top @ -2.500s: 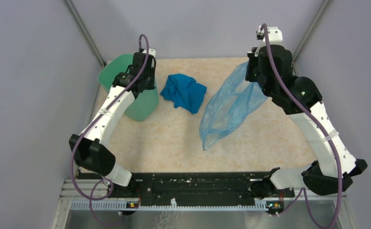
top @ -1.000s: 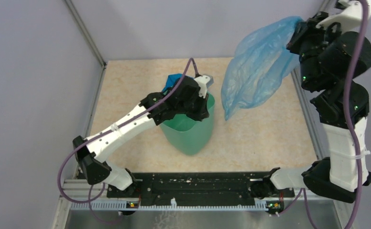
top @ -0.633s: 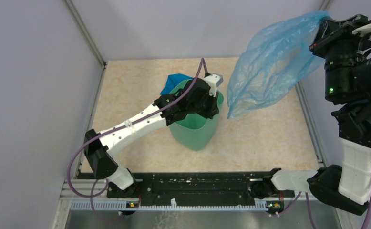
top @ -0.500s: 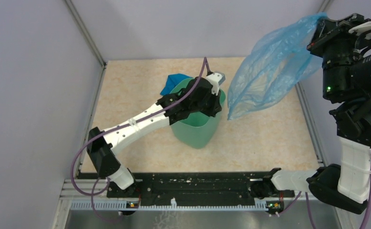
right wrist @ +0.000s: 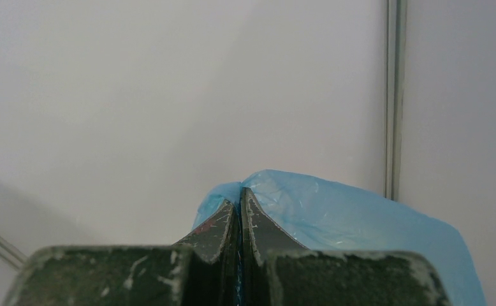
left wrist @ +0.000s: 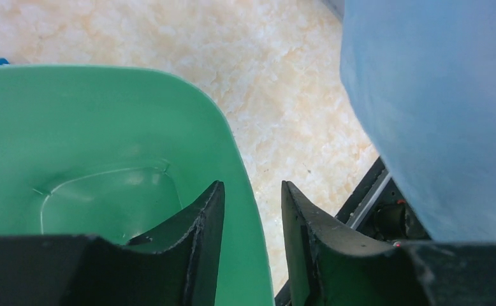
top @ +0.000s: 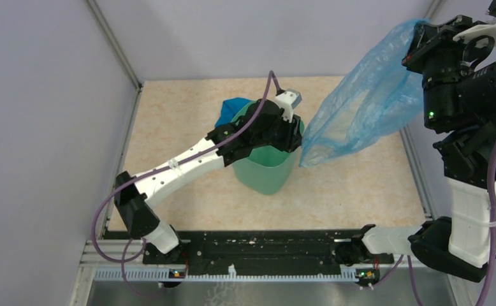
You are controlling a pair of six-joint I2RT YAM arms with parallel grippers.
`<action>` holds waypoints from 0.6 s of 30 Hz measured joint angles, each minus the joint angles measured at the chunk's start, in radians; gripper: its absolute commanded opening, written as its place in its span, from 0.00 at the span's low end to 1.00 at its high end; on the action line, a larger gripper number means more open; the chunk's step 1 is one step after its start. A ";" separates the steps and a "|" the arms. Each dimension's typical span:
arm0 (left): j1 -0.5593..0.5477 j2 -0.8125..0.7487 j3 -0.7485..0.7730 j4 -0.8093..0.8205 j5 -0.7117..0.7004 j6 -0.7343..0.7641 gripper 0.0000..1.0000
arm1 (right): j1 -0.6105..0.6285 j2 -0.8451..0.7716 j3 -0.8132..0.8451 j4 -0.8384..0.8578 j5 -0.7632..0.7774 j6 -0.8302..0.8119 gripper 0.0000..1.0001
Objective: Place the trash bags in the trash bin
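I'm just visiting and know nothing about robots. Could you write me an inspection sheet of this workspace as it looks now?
Surface: beige speckled tabletop, no damage seen.
Job's things: mint-green plastic bin upright, nothing seen inside; translucent light-blue plastic bag held aloft, lower end beside the bin's rim, not inside.
Clutter: crumpled dark-blue bundle on the table behind the bin.
Grippers: left gripper jaws apart astride the bin's wall; right gripper shut on the bag's top.
Cables: purple cables along both arms, no snag seen.
Surroundings: plain grey walls, metal corner posts.
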 measured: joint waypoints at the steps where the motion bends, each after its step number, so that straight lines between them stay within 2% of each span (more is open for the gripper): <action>1: 0.001 -0.015 0.000 0.000 0.001 0.000 0.46 | 0.000 0.000 0.000 0.001 -0.005 -0.003 0.00; 6: 0.001 -0.110 -0.002 -0.014 -0.018 -0.010 0.46 | 0.000 0.000 0.000 0.018 -0.029 -0.007 0.00; 10: 0.001 -0.245 -0.065 -0.016 -0.065 -0.028 0.49 | 0.000 0.005 0.006 0.025 -0.048 -0.007 0.00; 18: 0.005 -0.529 -0.216 0.016 -0.028 -0.042 0.68 | 0.000 0.046 0.046 0.041 -0.124 0.012 0.00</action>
